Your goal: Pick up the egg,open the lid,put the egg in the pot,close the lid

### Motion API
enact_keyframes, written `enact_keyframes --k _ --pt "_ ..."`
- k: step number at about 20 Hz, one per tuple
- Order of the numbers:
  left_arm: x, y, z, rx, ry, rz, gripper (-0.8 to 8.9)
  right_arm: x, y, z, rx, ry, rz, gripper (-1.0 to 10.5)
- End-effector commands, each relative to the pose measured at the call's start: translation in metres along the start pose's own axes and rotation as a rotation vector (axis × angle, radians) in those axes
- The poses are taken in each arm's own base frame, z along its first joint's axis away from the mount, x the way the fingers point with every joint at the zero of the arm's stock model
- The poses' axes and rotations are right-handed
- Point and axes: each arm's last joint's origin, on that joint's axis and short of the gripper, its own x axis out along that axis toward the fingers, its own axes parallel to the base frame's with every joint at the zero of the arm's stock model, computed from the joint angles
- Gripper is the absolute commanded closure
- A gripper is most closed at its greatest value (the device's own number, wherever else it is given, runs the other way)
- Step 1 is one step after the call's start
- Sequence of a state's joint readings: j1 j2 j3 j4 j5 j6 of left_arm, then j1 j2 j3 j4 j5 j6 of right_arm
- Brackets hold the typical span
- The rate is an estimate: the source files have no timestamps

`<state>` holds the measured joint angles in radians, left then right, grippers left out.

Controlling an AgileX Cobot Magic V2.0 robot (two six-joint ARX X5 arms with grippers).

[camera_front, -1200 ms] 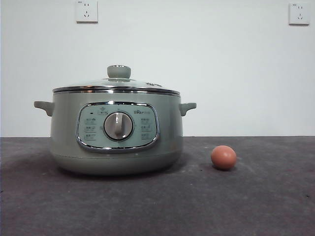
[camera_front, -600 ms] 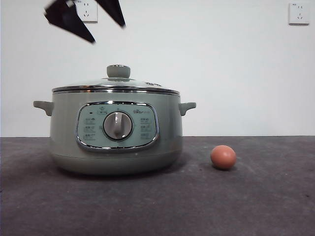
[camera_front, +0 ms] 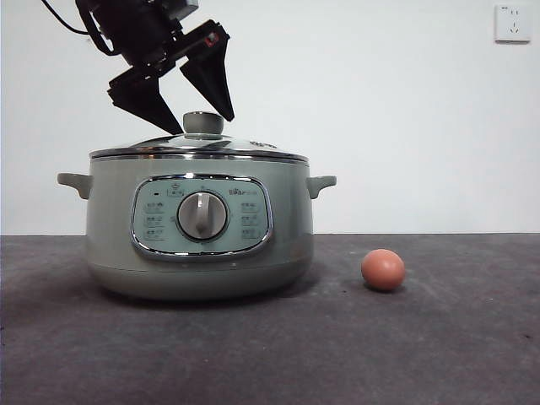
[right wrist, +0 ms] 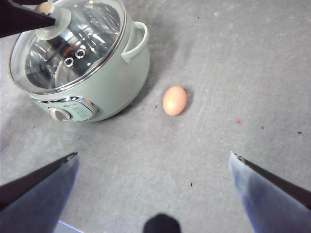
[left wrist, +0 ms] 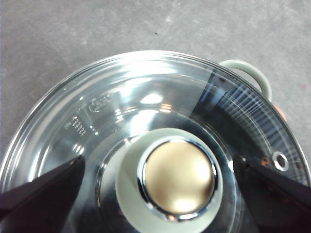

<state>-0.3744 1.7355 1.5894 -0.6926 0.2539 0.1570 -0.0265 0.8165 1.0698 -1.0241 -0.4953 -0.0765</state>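
The sage-green pot (camera_front: 198, 253) stands left of centre on the dark table with the glass lid (camera_front: 198, 145) on it. My left gripper (camera_front: 203, 121) is open and hangs just over the lid, one jaw on each side of the green knob (camera_front: 203, 124) without touching it. In the left wrist view the gold-capped knob (left wrist: 177, 177) sits between the open jaws of the left gripper (left wrist: 160, 194). The reddish-brown egg (camera_front: 383, 270) lies on the table to the right of the pot. My right gripper (right wrist: 153, 155) is open and empty, high above the egg (right wrist: 174, 100).
A white wall stands close behind the table, with a socket (camera_front: 513, 23) at the upper right. The pot's side handles (camera_front: 321, 183) stick out left and right. The grey table (camera_front: 439, 354) stretches in front of and to the right of the egg.
My left gripper has come down from the top of the front view to the lid knob, jaws open around it. The pot, lid and egg have not moved.
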Motion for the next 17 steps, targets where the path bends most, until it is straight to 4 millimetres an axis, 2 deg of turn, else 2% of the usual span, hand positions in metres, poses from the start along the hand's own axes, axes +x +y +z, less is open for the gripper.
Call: enact_keyframes --k 1,3,7,9,13,14,15,17 --pt "0.0063 -0.0014 -0.0004 0.01 0.01 -0.01 3.34 0.0008 -0.0003 0.0015 -0.003 0.0 0.004 3.2" --pt "0.007 -0.0042 0.0 0.016 0.01 -0.016 4.77 0.002 -0.001 0.0019 0.0 0.004 0.004 3.2" --pt "0.0072 -0.0055 -0.0005 0.008 0.017 -0.022 6.38 0.0035 -0.0019 0.0027 0.001 0.008 0.004 3.2" --pt "0.0074 -0.0065 -0.0019 0.002 0.032 -0.026 6.91 0.0035 -0.0019 0.0027 0.002 0.009 0.004 3.2" --pt "0.007 -0.007 -0.0051 -0.022 0.065 -0.03 6.99 0.0035 -0.0019 0.0027 0.001 0.008 0.004 3.2" --pt "0.007 -0.0071 -0.0056 -0.024 0.071 -0.031 7.33 0.0035 -0.0019 0.0027 0.001 0.008 0.004 3.2" --pt "0.0068 -0.0072 -0.0058 -0.026 0.072 -0.031 8.33 0.0035 -0.0019 0.0027 0.001 0.008 0.004 3.2" --pt "0.0057 -0.0074 -0.0051 -0.026 0.068 -0.033 8.21 0.0035 -0.0019 0.0027 0.001 0.008 0.004 3.2"
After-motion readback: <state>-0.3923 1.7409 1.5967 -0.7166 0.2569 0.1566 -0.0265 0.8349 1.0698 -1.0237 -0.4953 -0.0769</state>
